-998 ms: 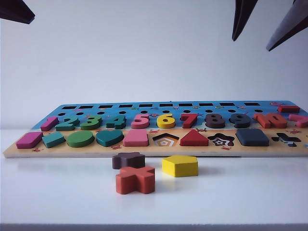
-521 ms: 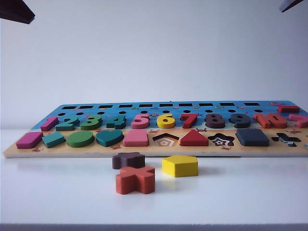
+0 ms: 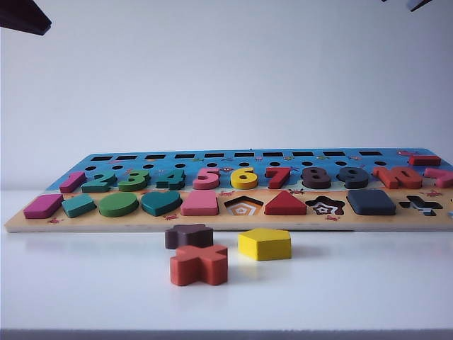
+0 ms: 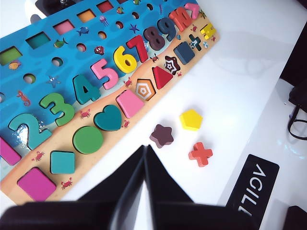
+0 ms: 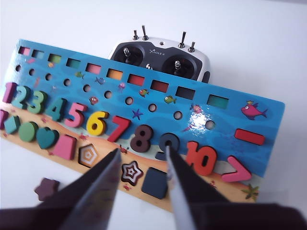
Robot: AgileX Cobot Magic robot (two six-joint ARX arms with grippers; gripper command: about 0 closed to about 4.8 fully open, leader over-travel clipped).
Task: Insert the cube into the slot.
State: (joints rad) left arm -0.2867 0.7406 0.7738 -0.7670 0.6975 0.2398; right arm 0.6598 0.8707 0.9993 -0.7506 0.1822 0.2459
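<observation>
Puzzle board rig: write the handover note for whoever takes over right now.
Left gripper: shut, empty, hanging above the table in front of the board.
Right gripper: jaws apart, empty, high above the board's right end.
Cube: seated in its slot in the board's front row, between the star recess and the cross recess. Insertion looks done.
Loose on the table in front of the board: star piece, cross piece, yellow pentagon.
Left: nothing for the cube; park the arms.

Navy cube (image 3: 371,202) flat in the board's square slot
</observation>
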